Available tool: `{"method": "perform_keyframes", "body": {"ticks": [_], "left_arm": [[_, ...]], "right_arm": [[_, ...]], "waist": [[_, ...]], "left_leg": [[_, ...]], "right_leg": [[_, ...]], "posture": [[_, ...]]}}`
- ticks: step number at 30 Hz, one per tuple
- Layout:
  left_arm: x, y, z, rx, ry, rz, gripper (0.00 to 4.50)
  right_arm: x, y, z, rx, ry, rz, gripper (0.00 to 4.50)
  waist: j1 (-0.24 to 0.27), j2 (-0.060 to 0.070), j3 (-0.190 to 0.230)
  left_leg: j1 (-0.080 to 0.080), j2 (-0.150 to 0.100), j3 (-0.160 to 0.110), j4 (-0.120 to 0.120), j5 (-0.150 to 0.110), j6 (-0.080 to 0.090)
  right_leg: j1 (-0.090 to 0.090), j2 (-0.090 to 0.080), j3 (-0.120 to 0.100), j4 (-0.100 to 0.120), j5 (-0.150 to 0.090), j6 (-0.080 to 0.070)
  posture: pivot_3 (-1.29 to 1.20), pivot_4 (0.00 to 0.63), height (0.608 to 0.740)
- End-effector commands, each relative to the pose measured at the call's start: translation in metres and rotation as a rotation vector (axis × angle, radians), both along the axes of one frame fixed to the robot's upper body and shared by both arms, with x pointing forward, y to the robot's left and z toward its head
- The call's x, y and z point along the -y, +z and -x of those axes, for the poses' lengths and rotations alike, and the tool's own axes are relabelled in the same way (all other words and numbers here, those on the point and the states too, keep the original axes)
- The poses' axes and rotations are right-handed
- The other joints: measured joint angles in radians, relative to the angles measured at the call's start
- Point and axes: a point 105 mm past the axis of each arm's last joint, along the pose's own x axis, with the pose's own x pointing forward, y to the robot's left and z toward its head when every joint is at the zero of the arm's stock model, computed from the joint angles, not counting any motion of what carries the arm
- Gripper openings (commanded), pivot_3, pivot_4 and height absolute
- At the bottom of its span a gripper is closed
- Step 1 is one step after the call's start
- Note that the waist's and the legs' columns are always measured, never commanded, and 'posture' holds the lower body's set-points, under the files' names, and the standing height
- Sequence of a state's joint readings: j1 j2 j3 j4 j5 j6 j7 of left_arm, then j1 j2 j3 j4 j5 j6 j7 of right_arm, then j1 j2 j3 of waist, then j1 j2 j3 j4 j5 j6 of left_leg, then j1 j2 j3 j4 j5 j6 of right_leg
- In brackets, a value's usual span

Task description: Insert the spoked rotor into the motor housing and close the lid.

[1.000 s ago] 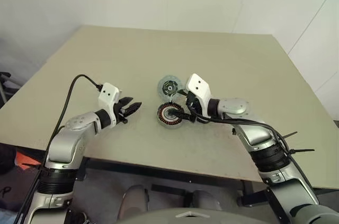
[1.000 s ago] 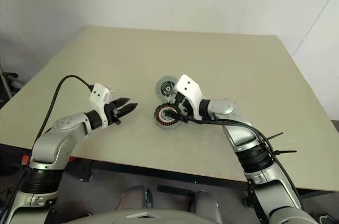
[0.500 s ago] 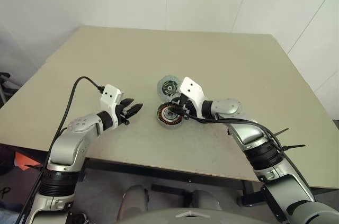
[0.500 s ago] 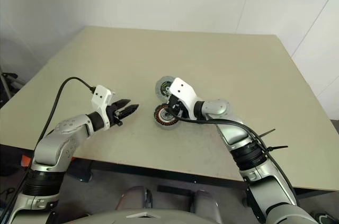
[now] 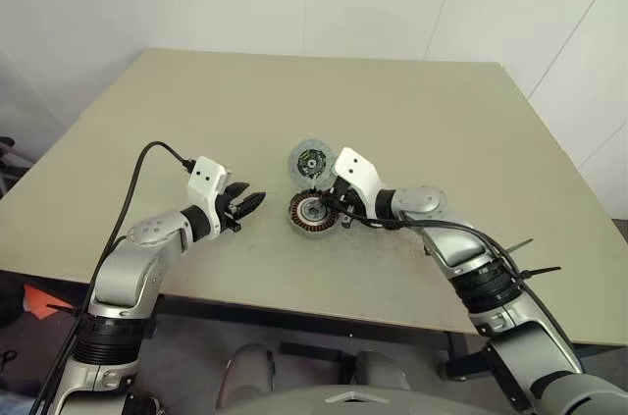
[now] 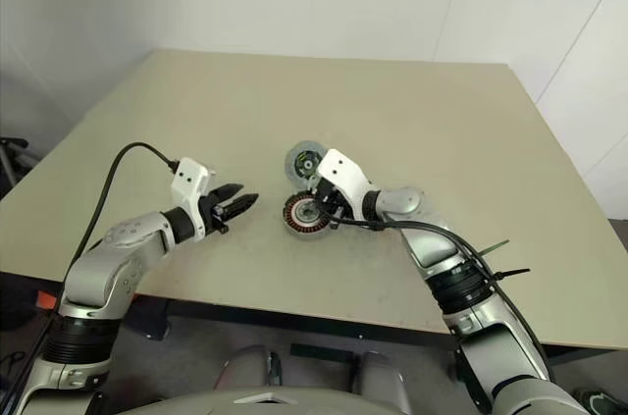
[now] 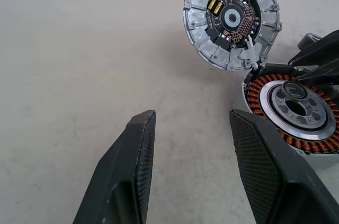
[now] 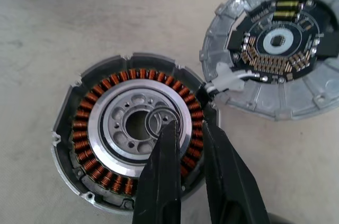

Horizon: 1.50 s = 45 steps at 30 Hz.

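The motor housing [image 8: 85,128] lies flat on the table, its ring of copper windings showing. In its middle sits a silver disc with holes and a dark rim, which I take for the spoked rotor [image 8: 119,123]. The lid [image 8: 275,54] lies swung open just beyond the housing, circuit face up, joined at the housing's edge. My right gripper [image 8: 189,124] is shut to a thin slit with nothing between its fingers. Its tips hang over the disc's edge beside a small thin ring [image 8: 154,118]. My left gripper [image 7: 193,115] hovers open a hand's width left of the housing [image 5: 299,214].
The tan table [image 5: 412,111] runs wide behind and to both sides of the parts. Its front edge [image 5: 324,309] lies close below the grippers. A black cable [image 5: 137,175] loops from the left wrist.
My right gripper has shut and sunk leftward onto the housing's middle. The left gripper has stayed where it was. The whole picture has shifted a little.
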State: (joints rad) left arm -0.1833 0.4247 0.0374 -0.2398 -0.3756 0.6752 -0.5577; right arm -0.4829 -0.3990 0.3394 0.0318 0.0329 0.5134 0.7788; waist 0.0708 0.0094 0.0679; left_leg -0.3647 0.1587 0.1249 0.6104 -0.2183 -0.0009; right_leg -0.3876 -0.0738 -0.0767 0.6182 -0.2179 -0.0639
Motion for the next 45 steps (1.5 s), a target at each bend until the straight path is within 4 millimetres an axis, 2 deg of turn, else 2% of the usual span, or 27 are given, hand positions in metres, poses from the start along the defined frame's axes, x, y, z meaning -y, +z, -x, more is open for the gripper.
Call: {"method": "perform_keyframes", "body": {"ticks": [1, 17, 32, 45], "left_arm": [[0.002, 0.010, 0.000, 0.048, -0.008, -0.003, 2.33], [-0.003, 0.008, -0.002, 0.053, 0.006, -0.022, 2.33], [-0.007, 0.010, -0.004, 0.064, 0.014, -0.033, 2.33], [-0.019, 0.015, -0.008, 0.077, 0.040, -0.052, 2.33]], "right_arm": [[-0.002, 0.011, -0.009, 0.055, -0.008, 0.000, 0.69], [-0.007, 0.017, 0.001, 0.078, 0.043, 0.001, 0.69], [-0.010, 0.014, 0.005, 0.067, 0.042, -0.002, 0.69], [-0.011, 0.010, 0.011, 0.039, 0.035, -0.006, 0.69]], "waist": [[-0.001, 0.000, 0.000], [-0.002, 0.000, 0.000], [-0.001, 0.000, 0.000], [-0.001, 0.000, 0.000]], "left_leg": [[0.000, 0.000, 0.000, 0.000, 0.000, 0.000], [0.000, 0.000, 0.000, 0.000, 0.000, 0.000], [0.000, 0.000, 0.000, 0.000, 0.000, 0.000], [0.001, 0.000, 0.000, 0.000, 0.000, 0.000]], "right_leg": [[0.000, 0.000, 0.000, 0.000, 0.000, 0.000], [0.000, 0.000, 0.000, 0.000, 0.000, 0.000], [0.000, 0.000, 0.000, 0.000, 0.000, 0.000], [0.000, 0.000, 0.000, 0.000, 0.000, 0.000]], "posture": [[0.00, 0.000, 0.740], [0.00, 0.000, 0.740], [0.00, 0.000, 0.740], [0.00, 0.000, 0.740]]}}
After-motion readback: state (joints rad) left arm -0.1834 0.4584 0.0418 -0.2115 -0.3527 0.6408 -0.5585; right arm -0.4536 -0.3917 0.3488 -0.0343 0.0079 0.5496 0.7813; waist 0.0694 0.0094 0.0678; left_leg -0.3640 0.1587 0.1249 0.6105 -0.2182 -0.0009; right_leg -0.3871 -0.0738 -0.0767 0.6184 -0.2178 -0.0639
